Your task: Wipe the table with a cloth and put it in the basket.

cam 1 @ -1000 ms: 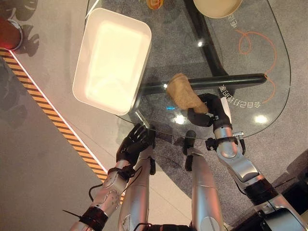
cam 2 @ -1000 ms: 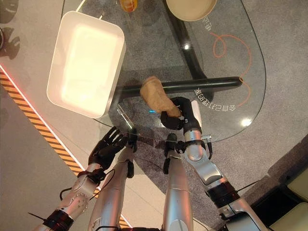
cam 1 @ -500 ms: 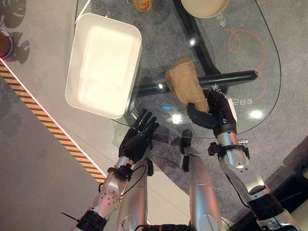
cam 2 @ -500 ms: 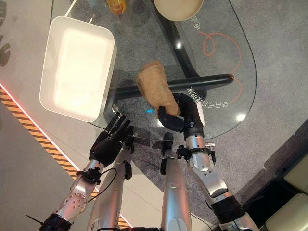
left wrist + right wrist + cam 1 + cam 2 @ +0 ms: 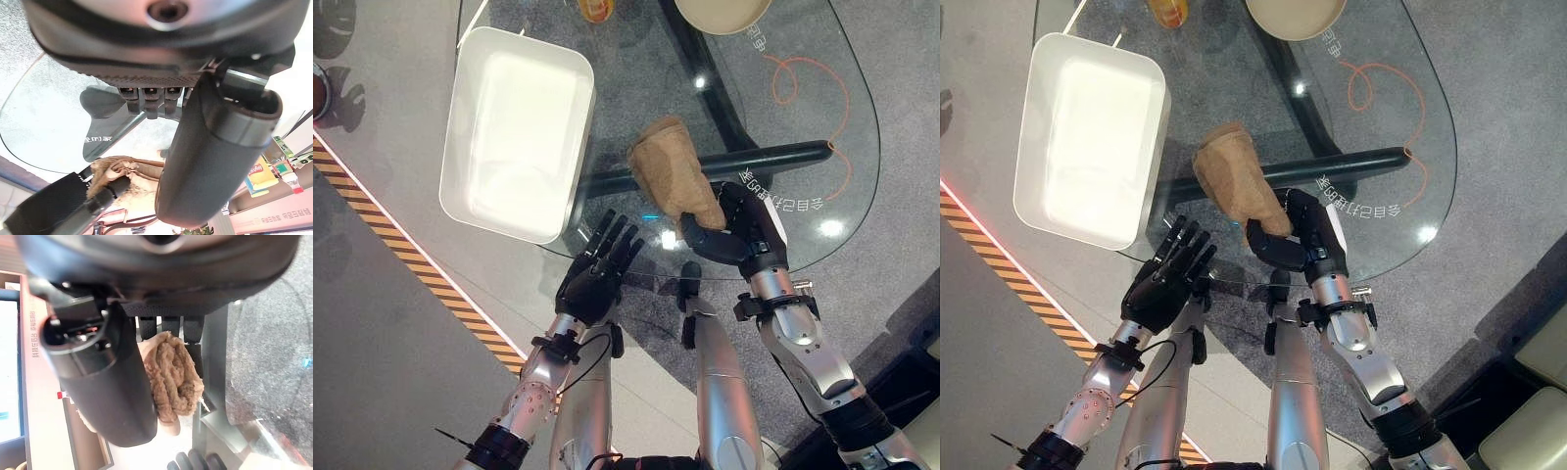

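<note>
The white basket (image 5: 514, 132) sits at the tabletop's (image 5: 822, 117) left edge. The left hand (image 5: 595, 274) hovers at the near edge, fingers spread and empty. The right hand (image 5: 736, 230) clenches the brown cloth (image 5: 671, 181) by its near end, mid-tabletop. The cloth appears soft, light and limp; gripping a bunched end suits dragging it.

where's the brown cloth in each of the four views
Left eye view: brown cloth at centre, above the glass table, its near end in the right robot hand.
Right eye view: left of centre, over the same dark bar.
Left wrist view: low, left of centre.
Right wrist view: bunched at centre, in the hand.
Shared landmark: the dark bar.
</note>
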Robot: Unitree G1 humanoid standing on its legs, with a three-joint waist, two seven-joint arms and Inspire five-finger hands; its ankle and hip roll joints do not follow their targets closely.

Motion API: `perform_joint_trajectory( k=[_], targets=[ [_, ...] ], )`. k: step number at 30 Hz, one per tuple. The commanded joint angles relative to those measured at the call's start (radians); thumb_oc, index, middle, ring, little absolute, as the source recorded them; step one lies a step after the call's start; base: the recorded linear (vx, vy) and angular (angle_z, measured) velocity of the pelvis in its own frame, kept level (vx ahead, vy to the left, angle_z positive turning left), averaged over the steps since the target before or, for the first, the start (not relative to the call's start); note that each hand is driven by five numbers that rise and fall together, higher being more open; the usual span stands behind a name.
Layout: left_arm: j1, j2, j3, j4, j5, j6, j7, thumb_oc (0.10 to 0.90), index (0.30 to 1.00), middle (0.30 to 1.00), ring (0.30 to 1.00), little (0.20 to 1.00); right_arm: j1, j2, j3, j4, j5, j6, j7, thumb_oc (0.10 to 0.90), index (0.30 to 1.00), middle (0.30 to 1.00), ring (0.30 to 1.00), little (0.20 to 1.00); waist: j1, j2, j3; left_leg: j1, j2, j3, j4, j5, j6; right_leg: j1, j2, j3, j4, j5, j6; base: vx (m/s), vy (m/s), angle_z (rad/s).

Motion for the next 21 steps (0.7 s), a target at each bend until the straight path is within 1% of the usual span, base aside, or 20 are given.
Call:
perform_joint_trajectory(
  k=[1,6,9,13,16,18,21],
  targets=[
    [0.017,0.007,0.018,-0.135,-0.009,-0.009,-0.024,0.800,0.900,0.900,0.900,0.900,-0.057,-0.016,-0.002,-0.239,0.046,-0.163,0.090,0.100,0.300,0.300,0.300,0.200,0.004,-0.024,-0.026,0.005,-0.054,0.061,0.148,-0.174,0.021,0.037,0.049,-0.069,-0.139,0.100,0.017,0.00,0.000,0.00],
    [0.011,0.002,0.023,-0.150,-0.021,0.003,-0.058,0.800,0.900,0.900,0.900,0.900,-0.062,-0.024,0.022,-0.251,0.030,-0.133,0.088,0.100,0.300,0.300,0.300,0.200,0.003,-0.024,-0.026,0.003,-0.055,0.065,0.153,-0.176,0.020,0.035,0.047,-0.067,-0.138,0.100,0.016,0.00,0.000,0.00],
    [0.003,0.006,0.026,-0.164,-0.023,0.001,-0.083,0.800,0.900,0.900,0.900,0.900,-0.057,-0.028,0.033,-0.239,0.051,-0.126,0.093,0.100,0.300,0.300,0.300,0.200,0.000,-0.028,-0.026,-0.004,-0.053,0.068,0.160,-0.179,0.021,0.027,0.048,-0.063,-0.133,0.099,0.016,0.00,0.000,0.00],
    [-0.001,0.007,0.018,-0.205,-0.030,-0.002,-0.089,0.800,0.900,0.900,0.900,0.900,-0.049,-0.032,0.046,-0.236,0.046,-0.135,0.114,0.100,0.300,0.300,0.300,0.200,-0.003,-0.029,-0.026,-0.011,-0.050,0.072,0.161,-0.177,0.020,0.020,0.051,-0.060,-0.132,0.099,0.015,0.00,0.000,0.00],
    [-0.018,0.004,0.008,-0.210,-0.042,-0.003,-0.075,0.800,0.900,0.900,0.900,0.900,-0.062,-0.030,0.056,-0.239,0.045,-0.127,0.142,0.100,0.300,0.300,0.300,0.200,-0.004,-0.030,-0.026,-0.017,-0.053,0.069,0.165,-0.178,0.020,0.015,0.052,-0.057,-0.130,0.101,0.015,0.00,0.000,0.00],
    [-0.028,0.004,0.004,-0.215,-0.029,-0.003,-0.057,0.800,0.900,0.900,0.900,0.900,-0.072,-0.030,0.065,-0.248,0.040,-0.110,0.153,0.100,0.300,0.300,0.300,0.200,-0.005,-0.031,-0.026,-0.022,-0.055,0.066,0.170,-0.178,0.019,0.010,0.053,-0.054,-0.127,0.102,0.016,0.00,0.000,0.00],
    [-0.041,0.004,0.006,-0.222,-0.022,0.001,-0.057,0.800,0.900,0.900,0.900,0.900,-0.086,-0.038,0.079,-0.260,0.032,-0.082,0.163,0.100,0.300,0.300,0.300,0.200,-0.005,-0.032,-0.026,-0.022,-0.055,0.065,0.167,-0.176,0.018,0.010,0.051,-0.055,-0.129,0.103,0.017,0.00,0.000,0.00]
  ],
)
